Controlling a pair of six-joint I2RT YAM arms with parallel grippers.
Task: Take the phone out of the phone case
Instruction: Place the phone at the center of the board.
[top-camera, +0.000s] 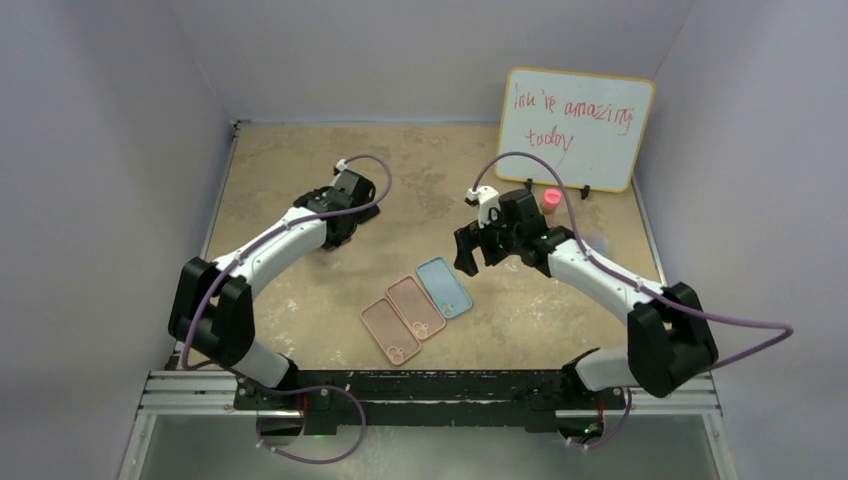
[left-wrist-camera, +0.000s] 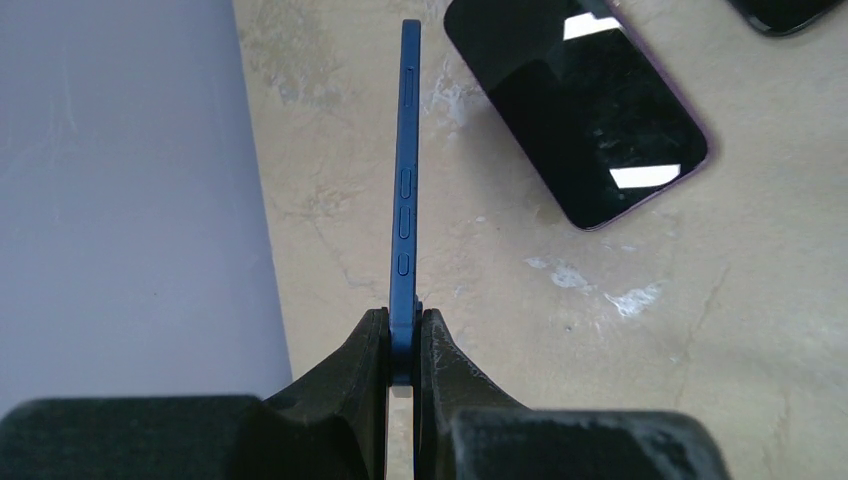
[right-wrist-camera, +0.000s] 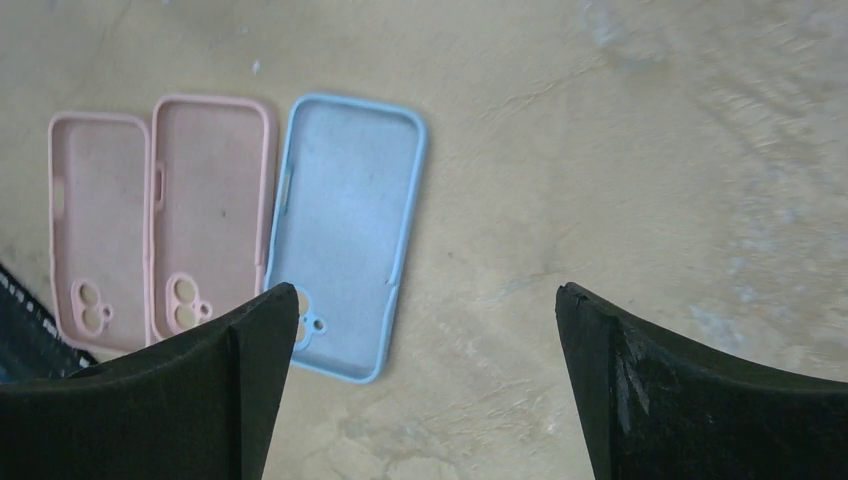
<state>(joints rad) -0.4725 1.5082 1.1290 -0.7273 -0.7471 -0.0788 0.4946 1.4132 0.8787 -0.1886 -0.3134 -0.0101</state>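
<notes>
We see the left gripper (left-wrist-camera: 404, 340) closed tight on the blue phone (left-wrist-camera: 407, 200), its 2 fingers pinching the 2 flat faces at one end. The phone stands on edge in the wrist view, its side buttons facing the camera, and it juts out from the fingers above the table (left-wrist-camera: 520, 330) without touching it. From above, the left gripper (top-camera: 345, 205) sits over the far left part of the table, well apart from the cases.

The right gripper (right-wrist-camera: 425, 290) is spread wide, with nothing between its fingers. It hangs over bare table just beside the blue case (right-wrist-camera: 345, 230), and its left-hand fingertip in the wrist view overlaps that case's camera-hole corner. It does not touch it. In the top view the right gripper (top-camera: 468, 255) is just behind the case row.

The blue case (top-camera: 444, 286) lies hollow side up with no phone in it, the farthest of 3 in a row. Next come 2 pink cases, one (right-wrist-camera: 208, 200) touching or nearly touching the blue one and the other (right-wrist-camera: 98, 215) beside it, both hollow side up too.

Near the blue phone, a dark phone with a purple rim (left-wrist-camera: 575, 100) lies screen up on the table, and the corner of another dark phone (left-wrist-camera: 785, 10) shows at the frame edge. A whiteboard (top-camera: 580, 125) leans at the far right, with a small pink object (top-camera: 552, 199) in front of it.
</notes>
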